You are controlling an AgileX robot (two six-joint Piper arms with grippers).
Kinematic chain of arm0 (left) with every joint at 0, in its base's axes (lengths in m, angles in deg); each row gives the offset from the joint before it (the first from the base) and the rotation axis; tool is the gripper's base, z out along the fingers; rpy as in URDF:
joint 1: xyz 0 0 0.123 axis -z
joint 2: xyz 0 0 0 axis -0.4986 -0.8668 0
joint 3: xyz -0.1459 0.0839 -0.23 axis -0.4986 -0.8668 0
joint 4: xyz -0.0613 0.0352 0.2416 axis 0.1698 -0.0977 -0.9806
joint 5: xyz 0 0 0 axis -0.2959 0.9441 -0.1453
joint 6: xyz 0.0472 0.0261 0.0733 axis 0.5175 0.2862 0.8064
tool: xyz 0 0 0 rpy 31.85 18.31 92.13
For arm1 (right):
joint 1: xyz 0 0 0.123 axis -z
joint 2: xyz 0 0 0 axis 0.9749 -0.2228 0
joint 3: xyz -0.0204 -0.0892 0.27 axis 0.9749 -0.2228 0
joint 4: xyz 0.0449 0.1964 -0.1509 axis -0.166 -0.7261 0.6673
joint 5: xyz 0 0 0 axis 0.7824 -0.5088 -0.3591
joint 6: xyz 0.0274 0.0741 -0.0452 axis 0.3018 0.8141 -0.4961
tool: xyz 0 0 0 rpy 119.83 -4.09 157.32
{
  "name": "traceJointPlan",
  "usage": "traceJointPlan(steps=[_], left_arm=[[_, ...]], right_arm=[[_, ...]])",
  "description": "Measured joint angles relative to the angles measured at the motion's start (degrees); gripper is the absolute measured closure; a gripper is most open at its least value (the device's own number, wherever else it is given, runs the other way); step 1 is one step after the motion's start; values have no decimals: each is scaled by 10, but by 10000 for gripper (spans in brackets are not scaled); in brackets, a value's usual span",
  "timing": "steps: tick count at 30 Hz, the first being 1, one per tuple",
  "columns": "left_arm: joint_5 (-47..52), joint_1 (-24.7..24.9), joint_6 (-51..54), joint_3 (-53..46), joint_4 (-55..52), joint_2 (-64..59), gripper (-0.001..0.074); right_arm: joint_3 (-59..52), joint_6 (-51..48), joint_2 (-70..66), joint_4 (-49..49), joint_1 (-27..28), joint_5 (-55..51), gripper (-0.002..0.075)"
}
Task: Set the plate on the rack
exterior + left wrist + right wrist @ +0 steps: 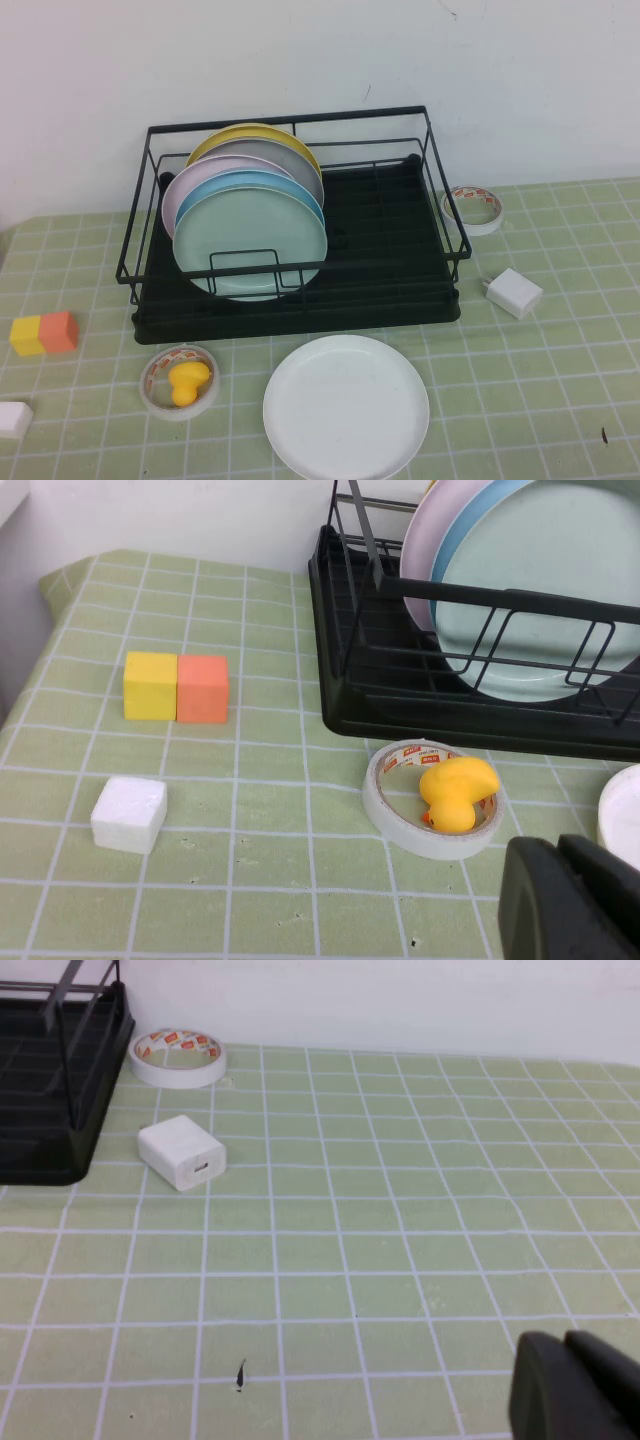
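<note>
The white plate (346,408) lies flat on the table in front of the black wire rack (300,312). Its rim shows in the left wrist view (625,815). The rack holds several coloured plates standing upright on its left side, the mint-green plate (250,240) in front; its right side is bare. Neither arm shows in the high view. My left gripper (562,865) is shut and empty above the table, close to the plate's left edge. My right gripper (566,1348) is shut and empty over bare table to the right of the rack (50,1150).
A tape roll (178,382) with a yellow rubber duck (188,381) inside sits left of the plate. Yellow and orange blocks (44,333) and a white cube (14,419) lie far left. A second tape roll (473,209) and a white charger (513,292) lie right of the rack.
</note>
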Motion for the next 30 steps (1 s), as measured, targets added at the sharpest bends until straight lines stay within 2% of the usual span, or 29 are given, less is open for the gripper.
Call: traceJointPlan(steps=[30], left_arm=[[0, 0, 0, 0, -1, 0, 736]], right_arm=[[0, 0, 0, 0, 0, 15, 728]])
